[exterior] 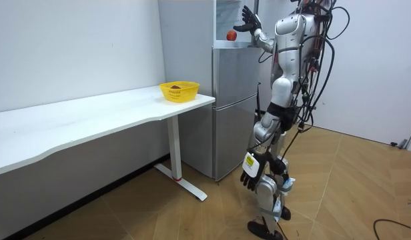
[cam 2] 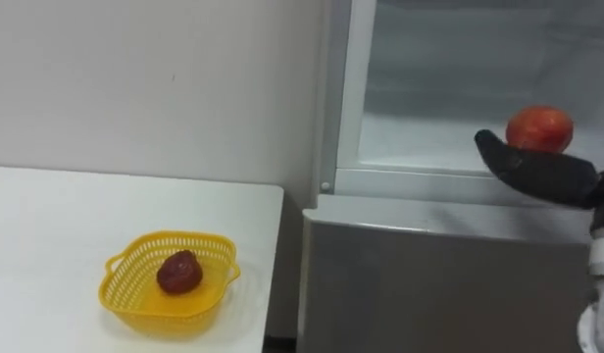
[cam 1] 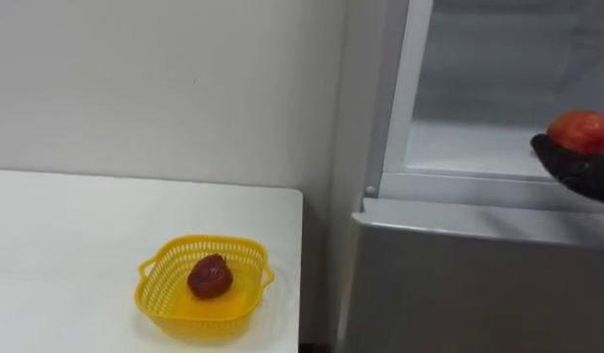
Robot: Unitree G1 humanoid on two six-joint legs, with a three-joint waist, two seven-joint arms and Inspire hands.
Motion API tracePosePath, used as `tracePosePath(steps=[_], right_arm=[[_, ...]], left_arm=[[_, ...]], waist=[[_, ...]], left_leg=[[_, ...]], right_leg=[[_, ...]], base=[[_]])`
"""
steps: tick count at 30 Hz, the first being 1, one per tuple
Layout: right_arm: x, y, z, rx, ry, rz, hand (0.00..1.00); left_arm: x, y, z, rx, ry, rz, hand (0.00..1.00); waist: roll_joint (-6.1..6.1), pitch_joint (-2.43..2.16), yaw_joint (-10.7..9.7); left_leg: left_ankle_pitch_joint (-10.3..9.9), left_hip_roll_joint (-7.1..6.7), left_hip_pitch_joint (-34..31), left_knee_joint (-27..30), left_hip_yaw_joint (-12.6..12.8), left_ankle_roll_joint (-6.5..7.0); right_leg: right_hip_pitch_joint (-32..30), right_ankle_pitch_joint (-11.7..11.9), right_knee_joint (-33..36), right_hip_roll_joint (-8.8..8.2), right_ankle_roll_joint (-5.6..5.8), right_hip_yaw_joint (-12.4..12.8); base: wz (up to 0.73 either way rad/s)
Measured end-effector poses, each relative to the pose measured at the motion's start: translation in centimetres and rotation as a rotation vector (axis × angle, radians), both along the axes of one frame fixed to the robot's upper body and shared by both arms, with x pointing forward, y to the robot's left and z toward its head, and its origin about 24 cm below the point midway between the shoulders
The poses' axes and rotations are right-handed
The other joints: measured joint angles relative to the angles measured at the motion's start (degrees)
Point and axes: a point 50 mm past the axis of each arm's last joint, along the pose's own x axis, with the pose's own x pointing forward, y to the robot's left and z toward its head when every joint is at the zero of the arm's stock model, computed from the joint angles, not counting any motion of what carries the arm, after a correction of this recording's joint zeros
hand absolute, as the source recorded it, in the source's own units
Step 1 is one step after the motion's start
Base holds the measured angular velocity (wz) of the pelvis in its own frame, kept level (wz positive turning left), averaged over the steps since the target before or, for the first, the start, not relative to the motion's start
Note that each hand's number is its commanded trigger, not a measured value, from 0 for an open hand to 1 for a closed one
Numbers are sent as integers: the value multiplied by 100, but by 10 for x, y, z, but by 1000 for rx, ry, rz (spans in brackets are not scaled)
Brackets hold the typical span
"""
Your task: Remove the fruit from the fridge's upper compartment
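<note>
Nearest you, the yellow basket (cam 1: 161, 286) sat on the white table (cam 1: 67, 255) with a dark red fruit (cam 1: 210, 277) inside. Far right, your right hand (cam 2: 537, 172) was up at the open upper fridge (cam 1: 498, 88), fingers spread, gripping nothing. The red apple (cam 2: 539, 128) sat on the shelf just behind them. Your left hand (exterior: 251, 177) hung loose at your side.

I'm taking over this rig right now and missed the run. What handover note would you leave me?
Right robot hand: open, raised at the open upper fridge, beside the red fruit, not closed on it.
Left robot hand: hangs by the leg.
Done: fridge stands open; a dark fruit lies in the yellow basket on the table.
Left: grasp the red fruit, bring it out.
</note>
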Motion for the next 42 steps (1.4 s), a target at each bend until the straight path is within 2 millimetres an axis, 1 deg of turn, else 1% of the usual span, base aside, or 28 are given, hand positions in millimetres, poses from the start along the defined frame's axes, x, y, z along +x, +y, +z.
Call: tracePosePath(steps=[5, 10, 13, 18, 22, 25, 30, 33, 38, 42], right_arm=[[6, -11, -1, 1, 35, -43, 0], [11, -25, -16, 40, 134, -71, 0], [16, -30, -20, 77, 176, -72, 0], [19, -31, -23, 87, 219, -66, 0], [20, -32, -25, 105, 236, -60, 0], [24, -37, -27, 125, 256, -78, 0], [27, -48, -29, 147, 293, -106, 0], [28, -51, -29, 173, 300, -104, 0], [28, -52, -29, 175, 305, -108, 0], [33, -57, -32, 201, 331, -121, 0]], left_arm=[[1, 3, 1, 9, -2, 8, 0], [1, 8, 2, 23, 4, 40, 0], [3, 9, 3, 26, -1, 40, 0], [3, 14, 5, 41, -3, 70, 0], [-3, 17, 5, 51, 19, 82, 0], [-7, 17, 5, 50, 31, 84, 0], [-9, 19, 6, 53, 39, 85, 0], [-12, 22, 7, 62, 48, 86, 0], [-11, 26, 9, 75, 48, 84, 0], [-10, 27, 9, 78, 44, 83, 0]], waist=[[-20, 1, 10], [-19, 2, 77], [-26, 3, 83], [-56, 4, 137], [-121, -18, 145], [-161, -15, 143], [-171, -20, 148], [-170, -20, 143], [-165, -18, 156], [-162, -16, 141]], left_leg=[[0, 21, -13, 12, -52, 1], [0, 30, -29, 21, -50, 0], [2, 24, -110, 42, -65, 0], [2, 23, -118, 74, -75, 0], [2, 10, -178, 125, -160, 1], [2, 3, -200, 138, -222, 0], [1, -8, -266, 184, -323, 0], [4, -9, -300, 201, -362, -6], [7, -10, -308, 202, -370, -10], [7, -13, -312, 208, -378, -9]], right_leg=[[-2, 2, 2, -20, 0, -99], [-24, 2, 7, -18, 0, -102], [-61, 2, 28, -24, 0, -120], [-52, 2, 29, -25, 0, -133], [-54, 2, 23, -32, -1, -185], [-43, 2, 20, -40, -1, -259], [-38, 2, 16, -45, -1, -354], [-39, 2, 11, -46, -1, -414], [-35, 2, 8, -42, -1, -430], [-34, 2, 10, -51, -1, -433]], base=[[4], [0], [0], [1], [9], [11], [11], [9], [1], [0]])
